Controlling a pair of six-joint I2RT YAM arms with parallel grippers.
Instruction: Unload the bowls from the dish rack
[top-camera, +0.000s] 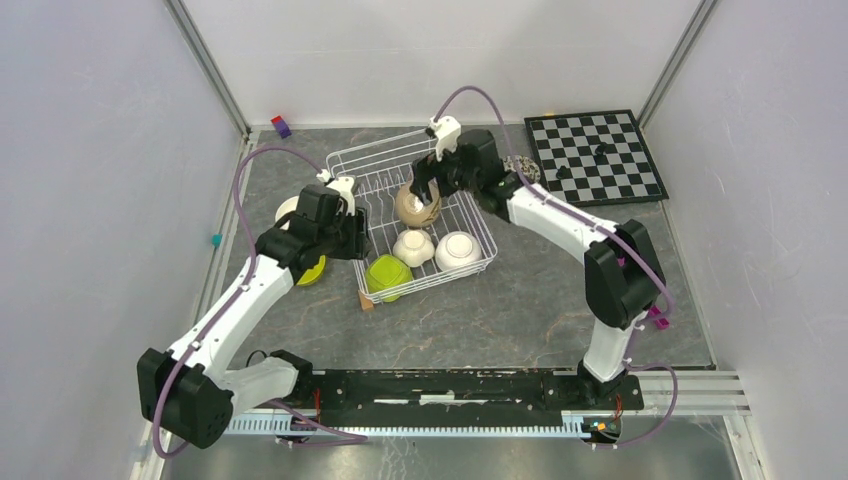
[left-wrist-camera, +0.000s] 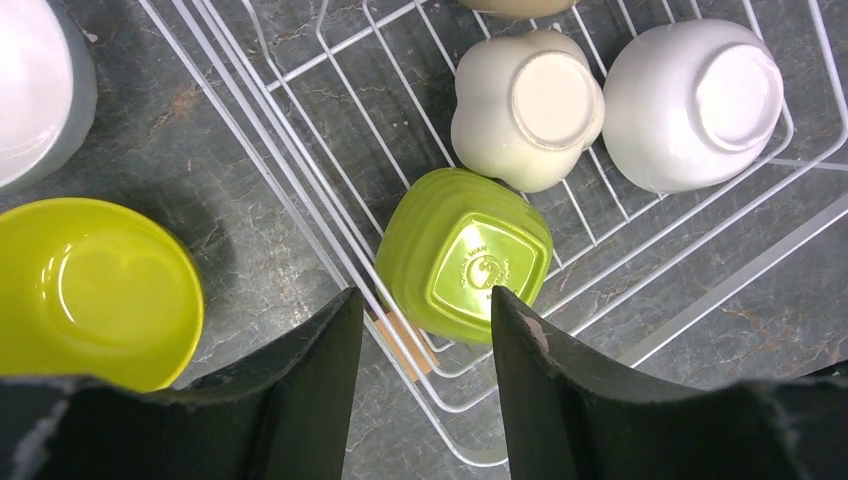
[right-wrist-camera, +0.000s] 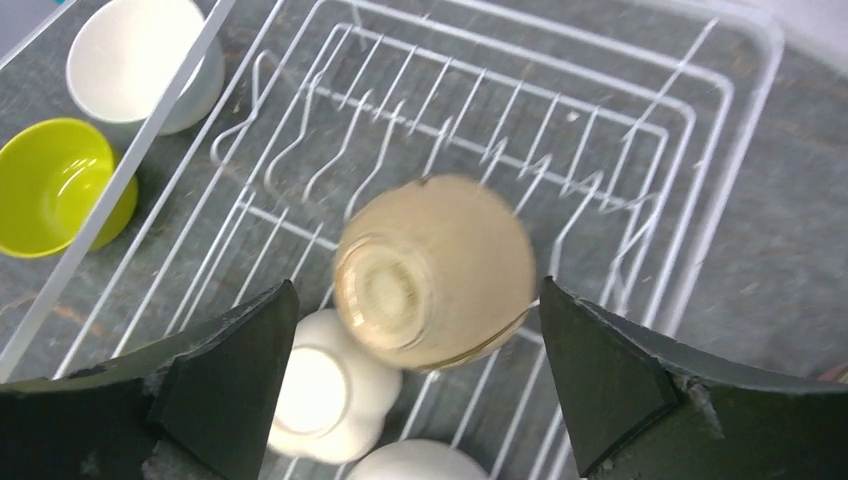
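A large white wire dish rack (top-camera: 380, 172) sits at the middle of a grey stone-patterned table (top-camera: 520, 310), with both robot arms reaching over it. Four bowls lie upside down in it, so the unloading looks partly done.

- **Tan bowl:** the tan bowl (right-wrist-camera: 435, 270) is tilted and blurred near the rack's centre.
- **Near end:** a cream lobed bowl (left-wrist-camera: 527, 105) and a white round bowl (left-wrist-camera: 695, 100) lie side by side.
- **Near-left corner:** a lime green square bowl (left-wrist-camera: 465, 255) lies here.
- **Outside the rack:** a white bowl (left-wrist-camera: 40, 90) and a lime green round bowl (left-wrist-camera: 95, 290) stand upright on the table just left of it.

The right gripper (right-wrist-camera: 417, 288) spreads wide on either side of the tan bowl, with a gap showing on one side, so it does not seem to hold it. The likely next move is to close on that bowl and lift it clear of the upright tines. The left gripper (left-wrist-camera: 423, 295) hovers above the green square bowl, its claw partly spread and empty.

A black-and-white chessboard (top-camera: 595, 157) lies at the far right. A purple block (top-camera: 282, 127) sits at the far left, well apart from the rack. The tines and the neighbouring cream bowl crowd the tan bowl, and the two arms work close together.
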